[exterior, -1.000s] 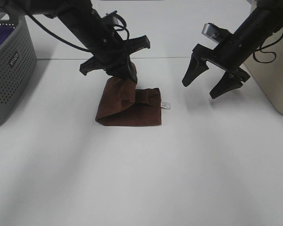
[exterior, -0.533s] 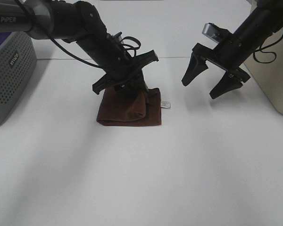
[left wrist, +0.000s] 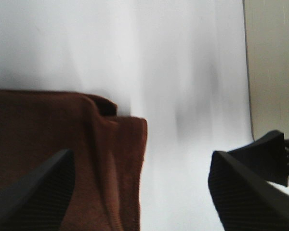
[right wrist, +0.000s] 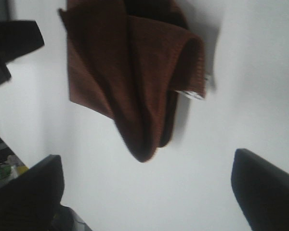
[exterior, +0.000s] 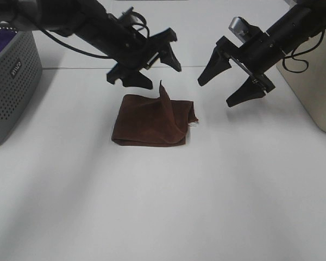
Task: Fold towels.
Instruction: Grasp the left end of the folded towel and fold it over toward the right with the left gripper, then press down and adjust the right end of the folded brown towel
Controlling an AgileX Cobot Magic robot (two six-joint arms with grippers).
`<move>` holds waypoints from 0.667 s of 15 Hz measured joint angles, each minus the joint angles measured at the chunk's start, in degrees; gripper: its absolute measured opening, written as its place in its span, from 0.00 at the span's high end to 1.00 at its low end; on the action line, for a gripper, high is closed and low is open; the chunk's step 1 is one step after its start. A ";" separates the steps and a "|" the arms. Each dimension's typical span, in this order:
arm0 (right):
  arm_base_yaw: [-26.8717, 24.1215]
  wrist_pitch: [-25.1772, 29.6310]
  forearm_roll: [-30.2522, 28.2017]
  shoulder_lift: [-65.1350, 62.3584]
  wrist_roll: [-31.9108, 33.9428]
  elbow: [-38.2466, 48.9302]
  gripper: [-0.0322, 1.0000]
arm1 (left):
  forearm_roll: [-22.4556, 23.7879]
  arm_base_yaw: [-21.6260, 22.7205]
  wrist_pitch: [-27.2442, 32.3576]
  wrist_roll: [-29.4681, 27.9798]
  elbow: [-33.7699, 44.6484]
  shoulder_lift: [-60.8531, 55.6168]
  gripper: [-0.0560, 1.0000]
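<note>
Both gape empty: left pincer [exterior: 160, 74], right pincer [exterior: 217, 93], near the towel [exterior: 146, 124] on the white table [exterior: 217, 196].

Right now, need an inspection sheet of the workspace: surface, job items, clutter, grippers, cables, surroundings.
Surface: white table, no marks seen.
Job's things: brown towel lies folded mid-table; one corner stands up; white tag at its right edge.
Clutter: nothing seen.
Grippers: left gripper open, above the towel's far edge, holding nothing; right gripper open, in the air to the towel's right.
Cables: left-arm cable loops by the wrist; right-arm cable hangs off the arm; both clear of the towel.
Surroundings: grey basket at left with a purple cloth inside; beige box at right.
</note>
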 joint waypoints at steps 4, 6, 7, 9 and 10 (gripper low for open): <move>4.70 0.00 6.76 0.00 -3.32 0.00 0.12 | 2.92 6.53 0.29 0.46 0.00 -3.72 0.26; 8.37 0.00 7.73 0.00 -5.73 0.00 0.12 | 4.93 7.45 0.74 0.46 0.00 -3.90 0.26; 9.11 -0.23 7.96 -0.17 -5.90 0.00 0.12 | 5.67 7.51 0.80 0.46 0.00 -3.90 0.26; 12.15 -5.44 9.05 -0.06 -6.70 0.00 0.12 | 7.85 7.51 1.78 0.46 0.00 -3.90 0.25; 12.55 -8.31 11.29 0.52 -7.39 0.00 0.12 | 8.02 7.51 2.64 0.46 0.00 -3.90 0.26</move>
